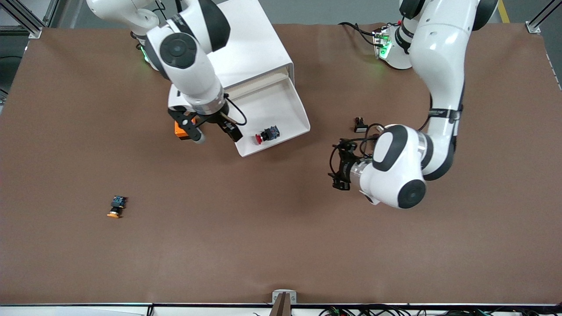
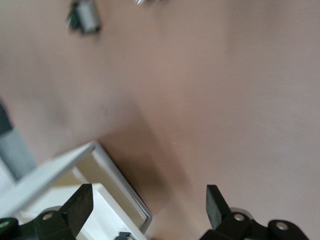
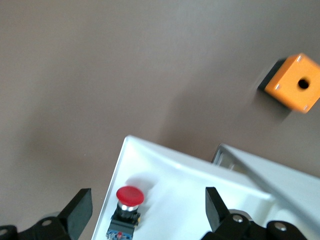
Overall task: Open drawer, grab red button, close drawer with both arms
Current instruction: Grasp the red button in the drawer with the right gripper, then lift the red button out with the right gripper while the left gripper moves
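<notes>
1. The drawer [image 1: 281,109] stands pulled out of the cabinet [image 1: 250,48], its front edge toward the front camera, with open brown surface [image 1: 281,228] around it.
2. The button [image 1: 267,134] lies on its side inside the drawer near the front edge, red cap toward the right arm's end.
3. The right gripper [image 1: 210,131] hangs over the drawer's corner, fingers wide and empty; the button shows between them in the right wrist view.
4. The left gripper [image 1: 340,166] hovers over bare surface just beside the drawer, fingers wide and empty.
5. The orange cube [image 1: 182,130] is largely hidden under the right gripper.
6. A yellow-capped button [image 1: 117,207] lies well apart, nearer the front camera.
</notes>
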`<move>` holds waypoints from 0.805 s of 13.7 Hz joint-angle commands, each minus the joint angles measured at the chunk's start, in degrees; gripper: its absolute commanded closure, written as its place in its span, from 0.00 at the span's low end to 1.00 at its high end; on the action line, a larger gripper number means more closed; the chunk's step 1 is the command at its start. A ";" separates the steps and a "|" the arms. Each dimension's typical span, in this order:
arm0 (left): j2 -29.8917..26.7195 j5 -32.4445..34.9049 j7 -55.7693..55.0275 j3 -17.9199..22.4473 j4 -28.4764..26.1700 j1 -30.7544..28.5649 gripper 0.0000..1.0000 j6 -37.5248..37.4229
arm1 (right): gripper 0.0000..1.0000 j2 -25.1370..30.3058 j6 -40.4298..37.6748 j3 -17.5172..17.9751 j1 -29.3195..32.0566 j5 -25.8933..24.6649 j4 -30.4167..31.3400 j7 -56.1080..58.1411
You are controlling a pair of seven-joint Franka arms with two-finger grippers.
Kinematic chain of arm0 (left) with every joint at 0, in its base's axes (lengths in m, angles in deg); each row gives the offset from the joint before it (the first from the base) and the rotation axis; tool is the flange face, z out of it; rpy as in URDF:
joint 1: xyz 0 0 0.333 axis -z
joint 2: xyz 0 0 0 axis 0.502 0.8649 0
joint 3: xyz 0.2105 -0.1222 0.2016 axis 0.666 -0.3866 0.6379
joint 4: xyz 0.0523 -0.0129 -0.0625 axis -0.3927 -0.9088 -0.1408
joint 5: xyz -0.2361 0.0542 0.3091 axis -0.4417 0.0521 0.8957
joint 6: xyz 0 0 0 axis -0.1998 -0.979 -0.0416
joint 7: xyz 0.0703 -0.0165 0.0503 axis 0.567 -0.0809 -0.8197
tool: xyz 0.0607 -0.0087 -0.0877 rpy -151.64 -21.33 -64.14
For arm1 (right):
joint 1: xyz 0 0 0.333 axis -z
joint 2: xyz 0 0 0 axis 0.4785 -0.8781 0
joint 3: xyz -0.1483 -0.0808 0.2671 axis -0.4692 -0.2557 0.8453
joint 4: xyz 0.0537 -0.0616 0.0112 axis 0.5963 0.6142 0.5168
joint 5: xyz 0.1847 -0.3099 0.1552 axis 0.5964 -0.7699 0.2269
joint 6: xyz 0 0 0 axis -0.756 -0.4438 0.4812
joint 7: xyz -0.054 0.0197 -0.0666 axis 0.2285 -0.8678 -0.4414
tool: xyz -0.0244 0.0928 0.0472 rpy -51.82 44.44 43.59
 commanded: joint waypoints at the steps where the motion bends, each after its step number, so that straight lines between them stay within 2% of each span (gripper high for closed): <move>1: -3.75 2.97 10.96 4.14 -0.82 -0.12 0.01 -0.42 | 0.00 -3.64 4.99 -0.72 -4.08 0.38 -0.06 -7.55; 5: -5.68 12.19 23.16 4.25 -1.09 0.14 0.01 -0.42 | 0.00 -8.39 10.54 -0.72 -8.39 -0.15 -0.06 -13.81; 8: -7.96 13.79 33.53 4.16 -1.26 -0.12 0.01 -0.42 | 0.01 -9.98 12.21 -0.72 -9.63 -0.15 -0.06 -15.31; 10: -9.29 14.57 38.74 4.24 -1.53 0.23 0.01 -0.42 | 0.07 -10.07 12.30 -0.72 -9.72 -0.15 -0.15 -15.22; 11: -9.29 17.37 41.45 4.07 -1.62 0.40 0.01 -0.42 | 0.14 -10.07 12.30 -0.72 -9.63 -0.15 -0.15 -15.22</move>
